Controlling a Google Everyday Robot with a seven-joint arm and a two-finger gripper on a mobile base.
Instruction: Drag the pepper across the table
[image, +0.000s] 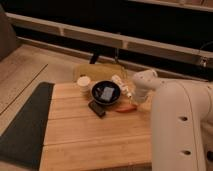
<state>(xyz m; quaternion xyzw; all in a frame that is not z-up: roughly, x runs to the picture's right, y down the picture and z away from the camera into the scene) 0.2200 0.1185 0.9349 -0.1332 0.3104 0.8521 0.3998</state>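
Observation:
The pepper (127, 108) is a small orange-red curved chili lying on the light wooden table (95, 140), just right of the black bowl (106, 93). My gripper (135, 99) reaches down from the white arm (180, 125) at the table's far right. It is right over the pepper's right end. The arm's rounded wrist (143, 83) hides most of the gripper.
The black bowl holds a pale bluish object. A dark flat block (97, 109) lies in front of the bowl. A white tube (121, 85) lies behind it on the right and a white cup (83, 83) stands on its left. A dark grey mat (25, 125) lies left of the table.

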